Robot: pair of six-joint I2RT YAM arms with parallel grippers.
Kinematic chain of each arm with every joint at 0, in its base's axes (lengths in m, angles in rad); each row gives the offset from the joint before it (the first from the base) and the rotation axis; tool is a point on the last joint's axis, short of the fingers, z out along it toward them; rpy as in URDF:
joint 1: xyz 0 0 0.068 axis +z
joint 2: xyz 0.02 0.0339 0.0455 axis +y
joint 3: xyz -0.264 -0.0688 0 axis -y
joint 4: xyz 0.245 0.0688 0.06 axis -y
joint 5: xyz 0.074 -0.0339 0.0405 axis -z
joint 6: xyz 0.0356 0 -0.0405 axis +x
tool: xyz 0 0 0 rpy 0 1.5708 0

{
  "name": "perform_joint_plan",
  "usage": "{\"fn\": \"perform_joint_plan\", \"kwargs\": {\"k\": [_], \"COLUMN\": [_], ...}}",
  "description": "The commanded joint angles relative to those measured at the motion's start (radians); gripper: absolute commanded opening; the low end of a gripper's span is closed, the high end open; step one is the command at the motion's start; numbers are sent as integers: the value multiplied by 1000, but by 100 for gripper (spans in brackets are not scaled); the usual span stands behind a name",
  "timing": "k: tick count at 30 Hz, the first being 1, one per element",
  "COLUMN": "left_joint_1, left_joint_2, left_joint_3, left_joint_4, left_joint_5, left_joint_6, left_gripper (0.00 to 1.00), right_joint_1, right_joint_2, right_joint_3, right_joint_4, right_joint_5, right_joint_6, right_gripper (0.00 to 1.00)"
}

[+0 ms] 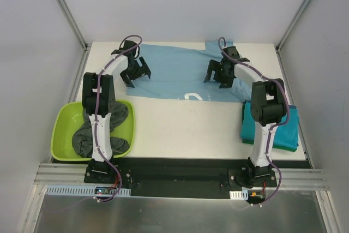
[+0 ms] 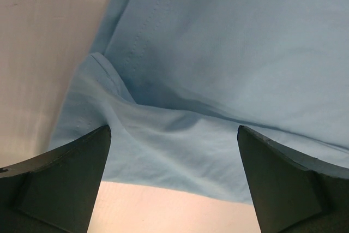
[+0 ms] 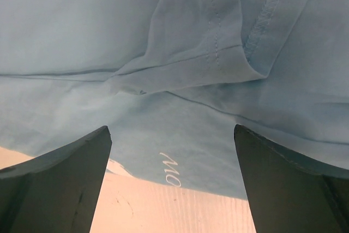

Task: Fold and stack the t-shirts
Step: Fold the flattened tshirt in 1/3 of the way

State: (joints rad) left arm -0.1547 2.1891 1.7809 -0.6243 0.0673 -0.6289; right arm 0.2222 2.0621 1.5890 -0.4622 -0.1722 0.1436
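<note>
I see the light blue t-shirt (image 1: 174, 77) lying across the far part of the bench (image 1: 185, 126), spread out as a wide band. A white printed mark (image 1: 193, 96) shows close to its near edge.

The left claw (image 1: 135, 72) hangs over the left end of this shirt. In its wrist camera both fingers (image 2: 71, 178) stand wide apart with only cloth below them, so this claw is open and holds nothing. Under it the cloth makes a soft ridge, and the bare bench shows to the left and at the near edge.

The right claw (image 1: 218, 73) hangs over the right part of the same shirt. It is also open and grips nothing. Its wrist camera shows a folded sleeve with a stitched hem (image 3: 218, 53) ahead of the fingers, and the white letters lie between them near the shirt's edge.

The teal t-shirt (image 1: 283, 129) lies folded at the right edge of the bench, partly hidden behind the right arm. The dark grey t-shirts (image 1: 117, 115) sit crumpled in the lime-green tub (image 1: 62, 135) at the near left corner, with the left arm in front of them. I cannot tell how many there are.
</note>
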Motion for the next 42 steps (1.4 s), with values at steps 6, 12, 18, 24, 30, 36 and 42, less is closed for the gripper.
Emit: {"fn": "perform_joint_plan", "kwargs": {"k": [6, 12, 18, 24, 30, 36, 42], "left_joint_1": [40, 49, 66, 81, 110, 110, 112], "left_joint_2": [17, 1, -2, -17, -113, -198, -236], "left_joint_3": [-12, -35, -58, -119, -265, -357, -312], "left_joint_4": [1, 1, 1, 0, 1, 1, 1], "left_joint_5": [19, -4, 3, 8, -15, -14, -49], "left_joint_6": [17, 15, 18, 0, -25, -29, -5], "left_gripper": [99, 99, 99, 99, 99, 99, 99], "right_joint_1": [14, 42, 29, -23, -20, -11, 28], "right_joint_2": [151, 198, 64, -23, -141, -256, -329], "right_joint_3": [196, 321, 114, -98, -297, -412, -353], "right_joint_4": [116, 31, -21, -3, 63, 71, 46], "right_joint_5": [-32, -1, 157, 37, -75, -67, -38], "right_joint_6": [34, 34, -41, -56, -81, -90, -102], "right_gripper": [96, 96, 96, 96, 96, 96, 96]}}
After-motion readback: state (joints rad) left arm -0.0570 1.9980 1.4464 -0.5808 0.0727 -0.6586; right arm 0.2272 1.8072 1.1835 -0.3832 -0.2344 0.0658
